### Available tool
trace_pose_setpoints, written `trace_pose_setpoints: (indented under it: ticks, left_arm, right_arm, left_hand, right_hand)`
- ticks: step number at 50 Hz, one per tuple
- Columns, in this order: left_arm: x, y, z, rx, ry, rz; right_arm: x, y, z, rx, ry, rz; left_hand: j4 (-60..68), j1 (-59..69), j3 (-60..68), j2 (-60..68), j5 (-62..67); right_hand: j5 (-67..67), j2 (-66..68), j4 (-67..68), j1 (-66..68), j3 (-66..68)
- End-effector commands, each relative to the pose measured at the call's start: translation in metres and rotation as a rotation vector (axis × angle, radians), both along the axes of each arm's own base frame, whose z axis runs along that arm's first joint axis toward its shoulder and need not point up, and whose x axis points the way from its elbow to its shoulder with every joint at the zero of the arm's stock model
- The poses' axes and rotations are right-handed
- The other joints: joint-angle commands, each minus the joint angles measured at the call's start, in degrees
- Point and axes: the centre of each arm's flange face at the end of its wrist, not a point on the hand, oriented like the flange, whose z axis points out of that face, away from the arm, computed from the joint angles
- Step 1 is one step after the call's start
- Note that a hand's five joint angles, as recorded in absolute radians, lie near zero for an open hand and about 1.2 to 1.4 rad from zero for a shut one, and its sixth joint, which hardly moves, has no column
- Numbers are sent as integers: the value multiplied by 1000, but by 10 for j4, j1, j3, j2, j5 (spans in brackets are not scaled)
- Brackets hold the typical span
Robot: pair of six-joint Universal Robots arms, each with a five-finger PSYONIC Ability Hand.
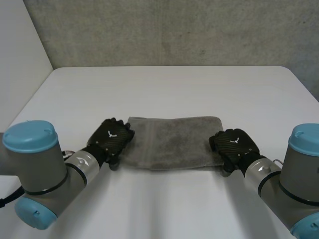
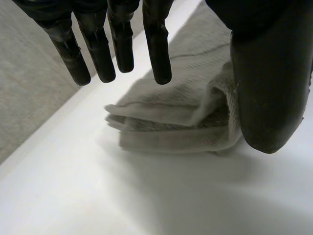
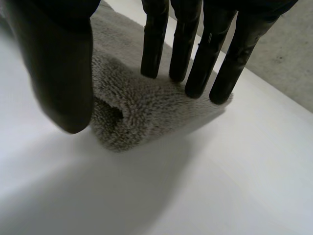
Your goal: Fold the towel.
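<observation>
Towel (image 1: 172, 142): grey terry, lying flat on white table (image 1: 164, 84), nearer the robot than the far edge, long side running across between the two hands. Already doubled. L wrist view shows several layers stacked at its corner, R wrist view shows a rounded fold w/ a small loop open at the end.

L hand (image 1: 112, 137): at towel's left end, near corner. Fingers (image 2: 157, 54) straight and spread, tips above the cloth, thumb just beside the layered corner. Wide open, nothing held.

R hand (image 1: 232, 144): at towel's right end, near corner. Fingers (image 3: 152, 49) straight, tips on or just over the top face (contact can't be told), thumb beside the folded edge. Corner sits in the gap btw thumb and fingers, not pinched. Open, nothing held.

Handling, est.: light, soft, limp; no stiffness, so it will sag and drape wherever unsupported. Pile looks grippy, not slippery; not fragile. Layers likely to slide apart or fan out if only the top one is caught. Best hold prob. the two near corners, one per hand, thumb under and fingers over, taking all layers at once, both ends lifted evenly.

Count: towel x1, hands x2, table x1
</observation>
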Motion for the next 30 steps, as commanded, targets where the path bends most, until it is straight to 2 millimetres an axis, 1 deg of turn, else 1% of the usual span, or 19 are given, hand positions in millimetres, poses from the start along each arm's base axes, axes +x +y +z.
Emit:
trace_pose_setpoints:
  ticks: [1, 2, 4, 8, 10, 11, 13, 14, 15, 16, 18, 19, 21, 22, 24, 27, 28, 29, 30]
  left_arm:
    - [1, -5, 25, -27, 94, 29]
    - [1, -5, 29, -18, 128, 38]
    - [1, -6, 34, -10, 163, 46]
    - [1, -7, 42, 8, 225, 61]
    - [4, -10, 47, 25, 270, 80]
    - [6, -12, 49, 28, 285, 92]
    - [8, -14, 50, 32, 297, 102]
    - [9, -14, 52, 33, 307, 107]
    - [9, -14, 53, 33, 307, 107]
    - [10, -15, 55, 32, 315, 110]
    - [11, -15, 57, 28, 320, 112]
    - [11, -15, 59, 24, 325, 113]
    - [11, -15, 61, 18, 329, 113]
    - [12, -16, 64, 12, 336, 114]
    - [12, -16, 68, 5, 344, 114]
    - [12, -16, 75, -10, 363, 112]
    - [12, -16, 75, -10, 363, 112]
    - [11, -17, 80, -20, 374, 110]
    - [11, -17, 80, -21, 374, 110]
  right_arm:
    - [5, -5, -12, 38, -17, 33]
    - [5, -5, -12, 38, -17, 33]
    - [4, -9, -12, 36, -13, 22]
    - [3, -8, -9, 31, -12, 23]
    - [-5, -11, -3, 28, -8, 4]
    - [-5, -11, -3, 28, -8, 4]
    - [-26, -22, 8, 9, 13, -51]
    - [-26, -22, 8, 9, 13, -51]
    - [-37, -27, 15, -11, 29, -65]
    - [-37, -27, 16, -12, 29, -65]
    - [-53, -36, 28, -48, 74, -53]
    - [-53, -36, 28, -48, 74, -53]
    - [-61, -42, 39, -75, 131, -22]
    - [-61, -42, 39, -75, 132, -22]
    - [-61, -49, 53, -101, 168, -5]
    - [-56, -48, 60, -106, 166, 8]
    - [-44, -44, 67, -117, 156, 44]
    - [-26, -36, 75, -135, 138, 97]
    - [-26, -36, 75, -135, 138, 97]
  left_hand:
    - [-40, -35, -42, -38, -14]
    - [-40, -35, -42, -38, -14]
    - [-41, -37, -44, -40, -15]
    - [-43, -39, -45, -41, -17]
    - [-50, -45, -52, -48, -24]
    - [-55, -50, -57, -53, -29]
    - [-58, -54, -61, -56, -32]
    - [-62, -57, -64, -60, -35]
    - [-62, -57, -64, -60, -35]
    - [-62, -57, -64, -60, -35]
    - [-63, -59, -66, -61, -37]
    - [-63, -59, -66, -61, -37]
    - [-67, -62, -69, -65, -40]
    - [-68, -64, -71, -66, -42]
    - [-68, -64, -71, -66, -42]
    - [-68, -64, -71, -66, -42]
    - [-68, -64, -71, -66, -42]
    - [-68, -64, -71, -66, -42]
    - [-68, -64, -71, -66, -42]
  right_hand:
    - [204, 201, 206, 202, 205]
    - [205, 202, 207, 202, 206]
    - [422, 419, 424, 420, 423]
    - [431, 428, 433, 429, 432]
    - [431, 428, 433, 429, 432]
    - [431, 428, 433, 429, 432]
    - [431, 428, 433, 429, 432]
    - [431, 428, 433, 429, 432]
    - [431, 428, 433, 429, 432]
    - [431, 428, 433, 429, 432]
    - [431, 428, 433, 429, 432]
    - [431, 428, 433, 429, 432]
    - [431, 428, 433, 429, 432]
    - [431, 428, 433, 429, 432]
    - [431, 428, 433, 429, 432]
    - [431, 428, 433, 429, 432]
    - [431, 428, 433, 429, 432]
    - [431, 428, 433, 429, 432]
    - [431, 428, 433, 429, 432]
